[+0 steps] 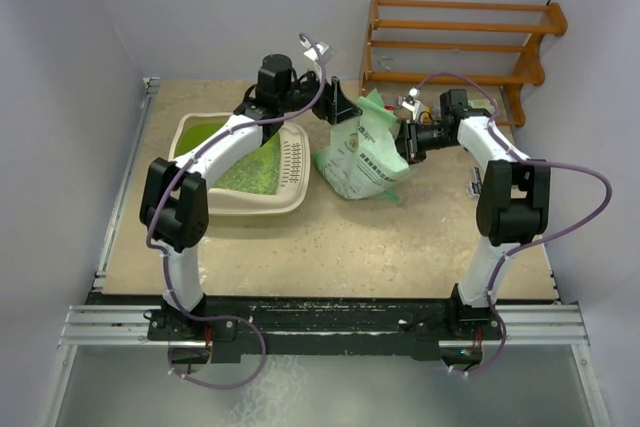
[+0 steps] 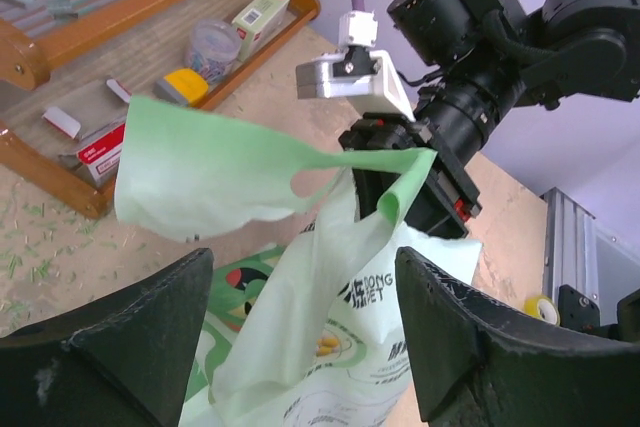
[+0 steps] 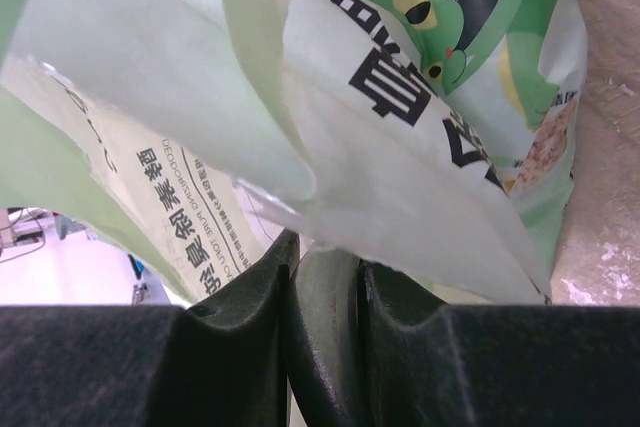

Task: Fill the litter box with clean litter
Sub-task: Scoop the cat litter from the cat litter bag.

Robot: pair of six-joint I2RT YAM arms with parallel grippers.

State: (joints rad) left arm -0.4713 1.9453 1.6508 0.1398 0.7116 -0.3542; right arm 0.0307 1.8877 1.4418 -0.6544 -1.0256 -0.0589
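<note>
The litter box point(image 1: 262, 206) sits on the left half of the counter point(image 1: 330, 247), with litter point(image 1: 262, 165) in it. The bag point(image 1: 362, 159) stands just right of the box, near the middle. A rack point(image 1: 460, 42) stands behind the bag, at the back right. The 2 hands flank the bag's top: left hand point(image 1: 339, 105) behind-left, right hand point(image 1: 404, 140) on its right.

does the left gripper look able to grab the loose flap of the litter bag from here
Probably yes: the left gripper is open and the bag's loose flap hangs just ahead of it, with nothing between. The right gripper pinches the other edge and holds it up.
</note>
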